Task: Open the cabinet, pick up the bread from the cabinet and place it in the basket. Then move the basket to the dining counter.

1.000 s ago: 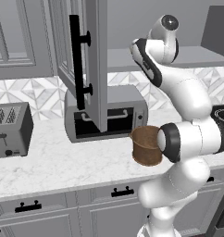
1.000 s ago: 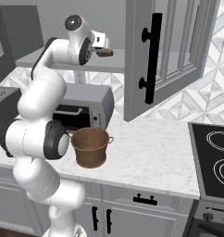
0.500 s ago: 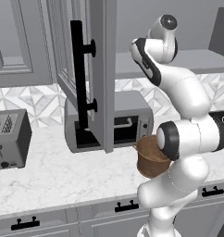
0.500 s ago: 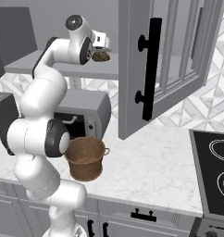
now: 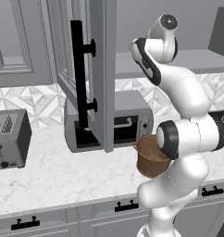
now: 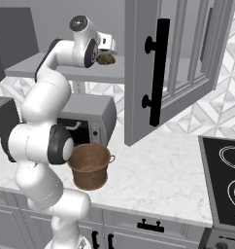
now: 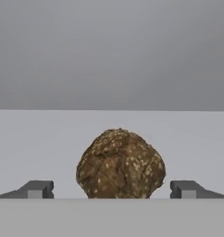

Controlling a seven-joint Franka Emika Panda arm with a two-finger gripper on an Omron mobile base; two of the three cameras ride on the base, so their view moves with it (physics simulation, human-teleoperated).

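Bread (image 7: pixel 120 164) sits centre-bottom of hand view, between spread fingers (image 7: pixel 37 189), bare shelf (image 7: pixel 49 139) free on both sides. Open cabinet door (image 6: pixel 175 63) juts out at upper right of right base view. Basket (image 6: pixel 90 165) and microwave (image 6: pixel 85 121) crowd tabletop (image 6: pixel 158 172) lower left.

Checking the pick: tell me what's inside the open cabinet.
On the cabinet shelf sits the bread, between the open fingers, not gripped. The rest of the shelf in view is bare.
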